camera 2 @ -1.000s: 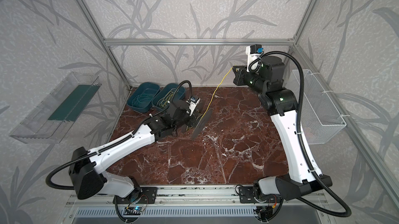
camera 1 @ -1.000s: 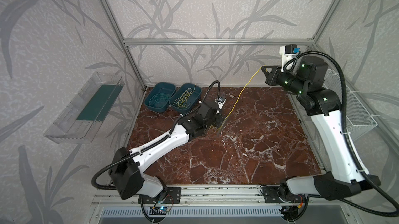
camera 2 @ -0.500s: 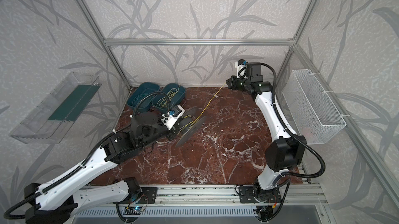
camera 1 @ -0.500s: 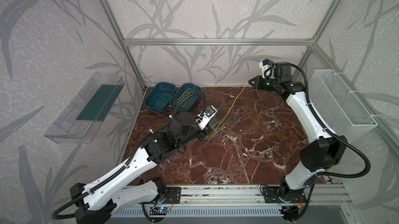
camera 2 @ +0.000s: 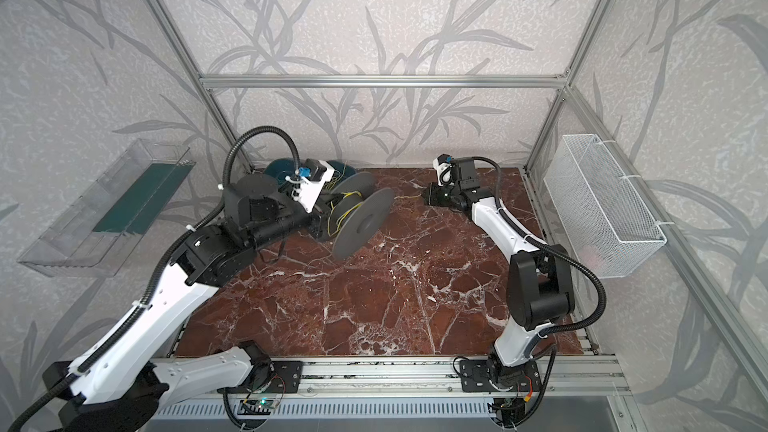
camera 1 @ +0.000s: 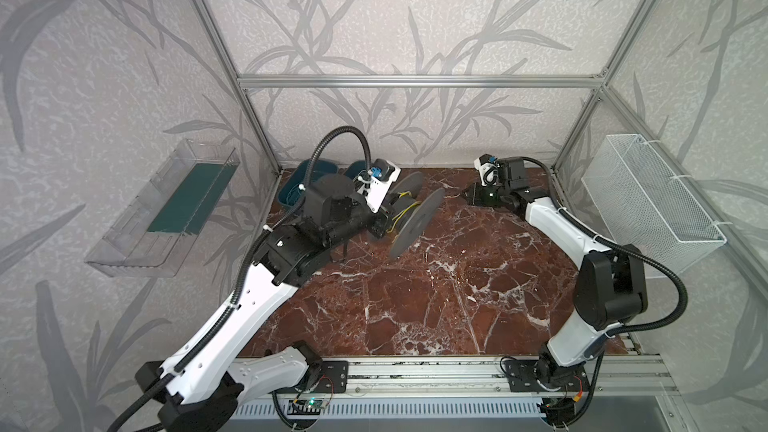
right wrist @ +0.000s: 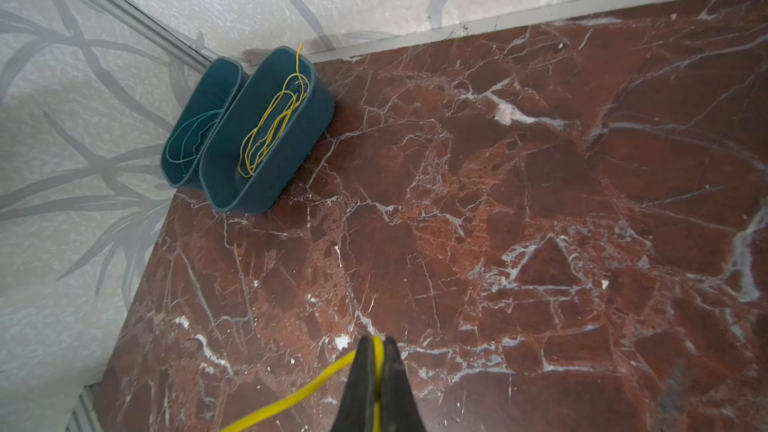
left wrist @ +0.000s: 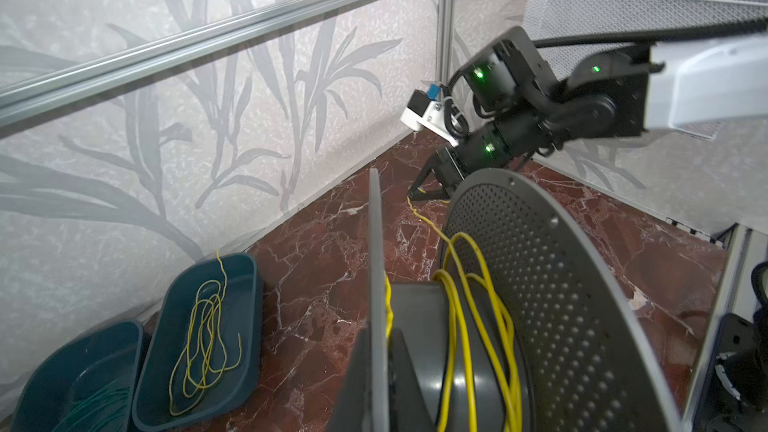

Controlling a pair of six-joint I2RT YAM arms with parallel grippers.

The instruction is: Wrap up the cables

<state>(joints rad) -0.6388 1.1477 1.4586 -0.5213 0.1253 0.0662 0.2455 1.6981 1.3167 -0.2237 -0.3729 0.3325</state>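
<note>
Since a second ago the right arm has dropped from high over the back right corner to a hand's length above the tabletop (camera 1: 415, 309) near its back edge. The left arm has folded back and turned the spool (camera 2: 362, 224) so its flanges show as broad discs, and the long taut span of yellow cable (right wrist: 303, 389) is now a short slack run. The right gripper (right wrist: 377, 344) is pinched tight on the cable's free end, apparently to guide the strand while the reel takes it up. The left gripper (left wrist: 378, 336) is clamped across the thin near flange (a dark finger shows on either side of the disc edge), which would let the wrist turn the whole reel. Several loops already sit on the smooth grey hub (left wrist: 419, 326), loose and uneven rather than snug. The other flange is a matte dark-grey disc dotted with small holes, and the cable is thin, glossy and limp. More spare yellow cables (right wrist: 270, 126) lie coiled in a rounded teal bin (right wrist: 266, 197) at the tabletop's back left corner, beside a twin bin (right wrist: 178, 178) of green wires, well apart from the work
</note>
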